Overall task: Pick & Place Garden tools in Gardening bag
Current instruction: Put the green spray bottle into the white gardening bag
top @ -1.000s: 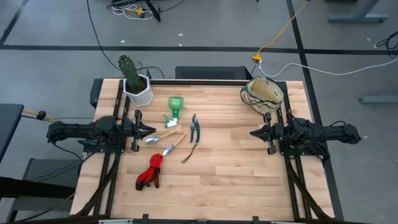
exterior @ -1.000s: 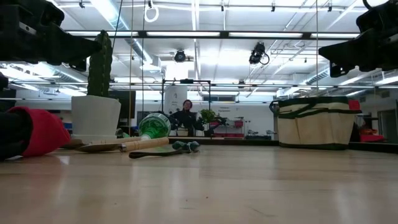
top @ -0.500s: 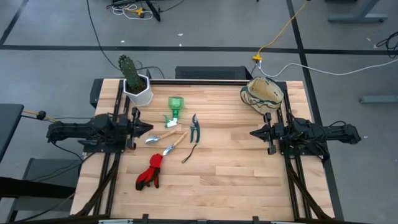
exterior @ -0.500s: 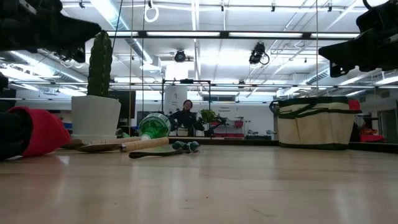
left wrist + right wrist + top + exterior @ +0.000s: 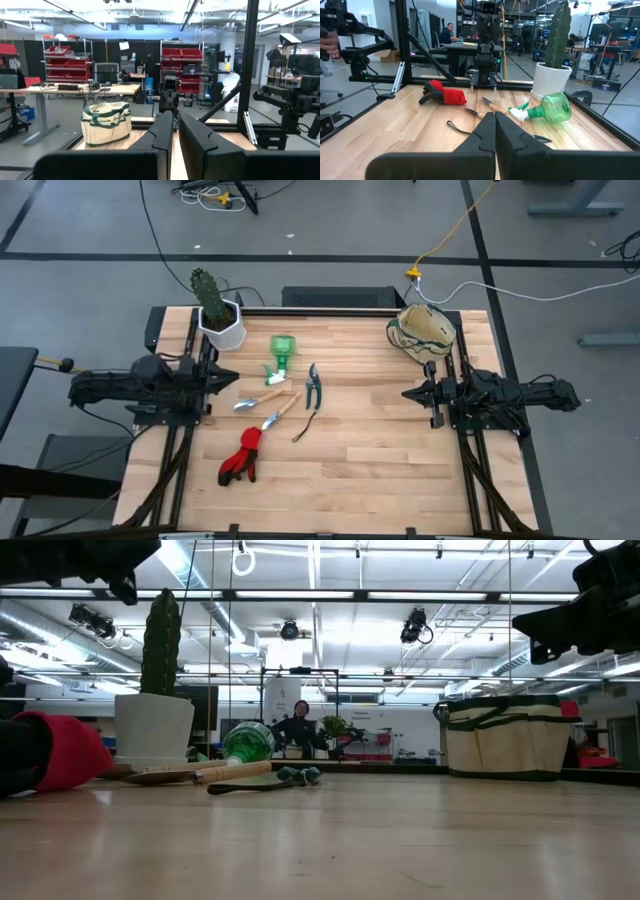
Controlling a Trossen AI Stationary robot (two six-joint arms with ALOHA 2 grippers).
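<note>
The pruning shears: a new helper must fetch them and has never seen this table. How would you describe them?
Start at the white cactus pot in the table's far-left corner. Among the tools beside it, right of the green sprayer, lie the pruning shears. Only they have two dark handles.

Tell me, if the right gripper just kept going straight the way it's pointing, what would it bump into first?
Hard to say: the right gripper, shut, points across the table toward the tools. It hangs above the wood, though, so it might pass over them.

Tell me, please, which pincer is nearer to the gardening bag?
Right. The right pincer sits just beside the gardening bag; the left pincer is across the table, by the tools.
</note>
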